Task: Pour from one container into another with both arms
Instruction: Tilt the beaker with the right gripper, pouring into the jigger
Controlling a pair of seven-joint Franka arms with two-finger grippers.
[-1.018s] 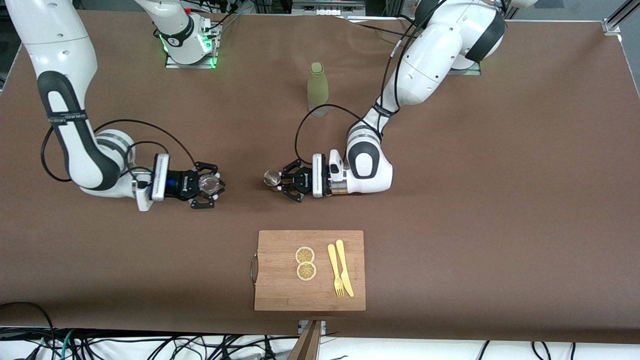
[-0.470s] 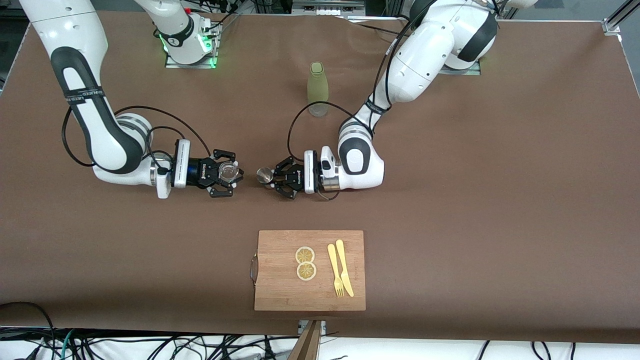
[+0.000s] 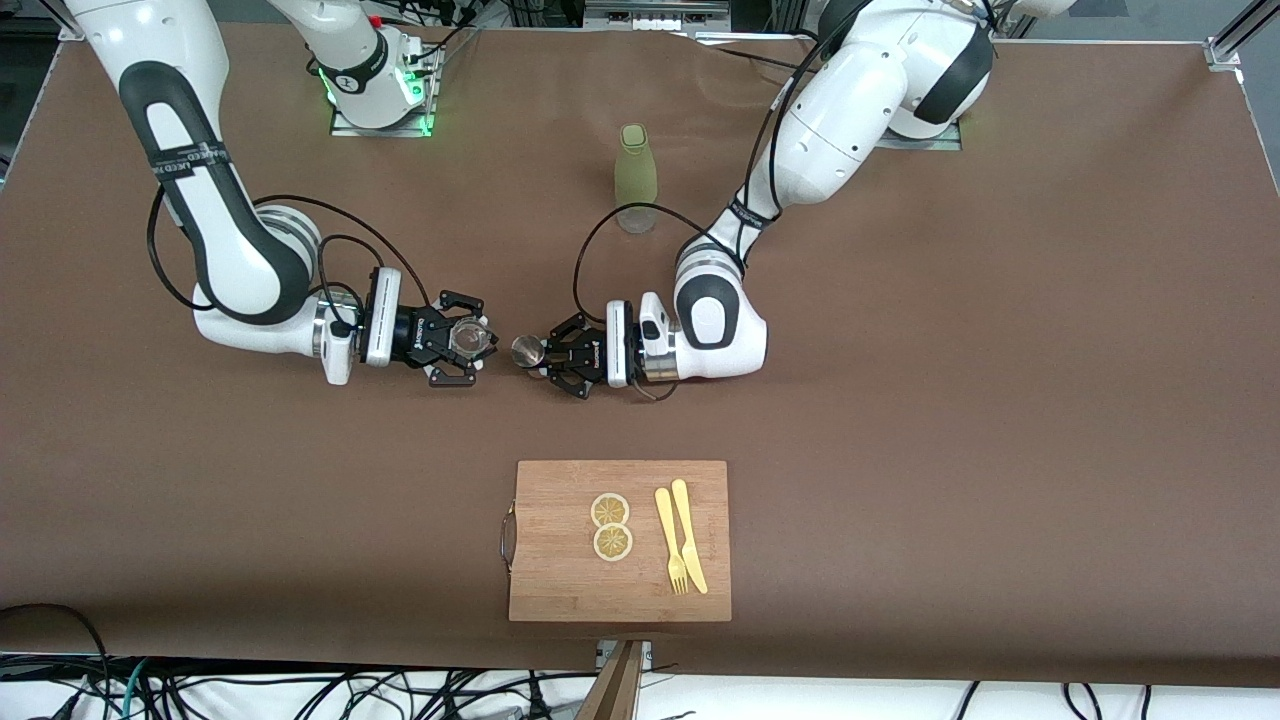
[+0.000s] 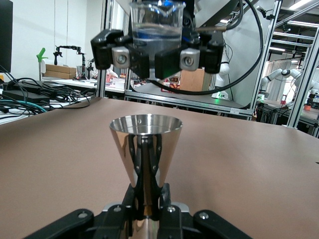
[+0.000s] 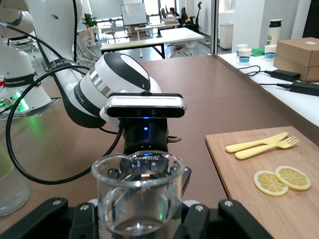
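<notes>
The left gripper is over the middle of the brown worktop, its fingers clenched on the narrow waist of a steel jigger. In the left wrist view the jigger stands upright with its open cone on top. The right gripper is just beside it, toward the right arm's end of the worktop, and its fingers are grasping a small clear glass. The glass is upright too, and the left wrist view shows it higher than the jigger's rim. The two vessels sit near each other without touching. A tall green bottle stands on the worktop farther from the front camera than both grippers. Nearer to that camera lies a wooden cutting board carrying two lemon slices, a yellow fork and a yellow knife.
</notes>
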